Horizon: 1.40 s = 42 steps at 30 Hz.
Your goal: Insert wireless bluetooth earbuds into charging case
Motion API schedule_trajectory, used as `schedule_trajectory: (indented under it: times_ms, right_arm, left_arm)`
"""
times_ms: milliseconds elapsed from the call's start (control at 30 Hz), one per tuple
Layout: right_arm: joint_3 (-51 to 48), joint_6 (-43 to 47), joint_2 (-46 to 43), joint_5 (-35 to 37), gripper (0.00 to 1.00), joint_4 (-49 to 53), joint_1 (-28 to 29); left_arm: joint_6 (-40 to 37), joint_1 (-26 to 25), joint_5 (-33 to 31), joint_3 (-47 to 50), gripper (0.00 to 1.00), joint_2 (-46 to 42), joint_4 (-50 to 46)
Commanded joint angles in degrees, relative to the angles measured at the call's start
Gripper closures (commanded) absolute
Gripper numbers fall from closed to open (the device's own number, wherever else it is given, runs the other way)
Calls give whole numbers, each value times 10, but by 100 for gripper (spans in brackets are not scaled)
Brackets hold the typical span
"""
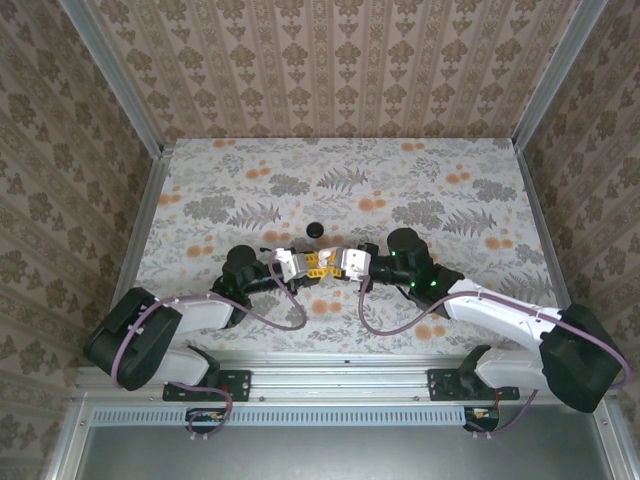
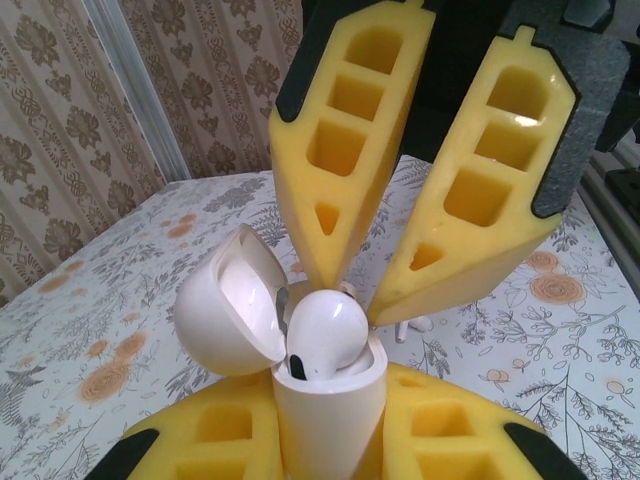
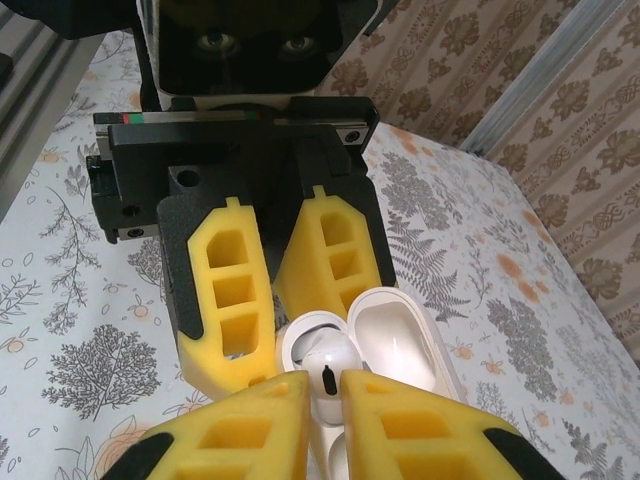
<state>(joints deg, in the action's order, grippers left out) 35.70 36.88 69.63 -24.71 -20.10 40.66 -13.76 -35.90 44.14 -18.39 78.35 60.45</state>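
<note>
**Earbud seated in open case, grippers nose to nose**

Underneath everything, a flat floral-printed tabletop (image 1: 440, 200) walled by patterned panels; reaching in from the near edge, a black-and-white left arm (image 1: 190, 320) and right arm (image 1: 500, 310), meeting at mid-table. Clamped upright between the yellow foam fingers of the left gripper (image 1: 297, 266): a small glossy white rounded plastic charging case (image 2: 330, 420), its domed lid (image 2: 225, 315) swung open to one side, hollow interior gleaming. Seated in the case's mouth: a smooth white bulb-headed earbud (image 2: 328, 330) with a dark slot on its side, head standing proud of the rim. Closed nearly tip to tip, the right gripper (image 3: 325, 392), set against that head; impossible to tell whether pinching it. Beyond the grippers, alone on the print: a small round black disc (image 1: 316, 229).
</note>
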Motion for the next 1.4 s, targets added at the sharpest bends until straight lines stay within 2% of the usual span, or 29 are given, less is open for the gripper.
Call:
schedule_trajectory:
  times_ms: [0, 167, 433, 567, 733, 833, 933, 1100, 1367]
  right_arm:
    - [17, -3, 7, -14, 83, -2, -2]
    - [6, -21, -20, -5, 81, -1, -6]
    - [-24, -129, -110, -9, 76, 58, -48]
    - [-32, -175, -154, 27, 73, 123, -61]
    - [-15, -255, -186, 93, 72, 225, -63]
    - [-1, -312, -189, 161, 69, 280, -63]
    - [15, -362, -187, 224, 60, 327, -65]
    - [57, -463, -174, 293, 60, 424, -71]
    - [120, -647, -115, 266, 62, 551, -90]
  left_arm:
    - [-14, 0, 19, -8, 100, -9, 4]
    - [-14, 0, 15, -3, 100, -7, 7]
    - [14, 0, 1, 10, 100, 42, 78]
    - [43, -2, -10, 11, 100, 76, 126]
    - [50, -13, -31, 6, 100, 90, 125]
    - [52, -18, -38, 5, 100, 93, 125]
    - [53, -22, -46, 8, 100, 93, 124]
    - [50, -25, -64, 18, 100, 88, 123]
    - [46, -27, -70, 26, 100, 82, 116]
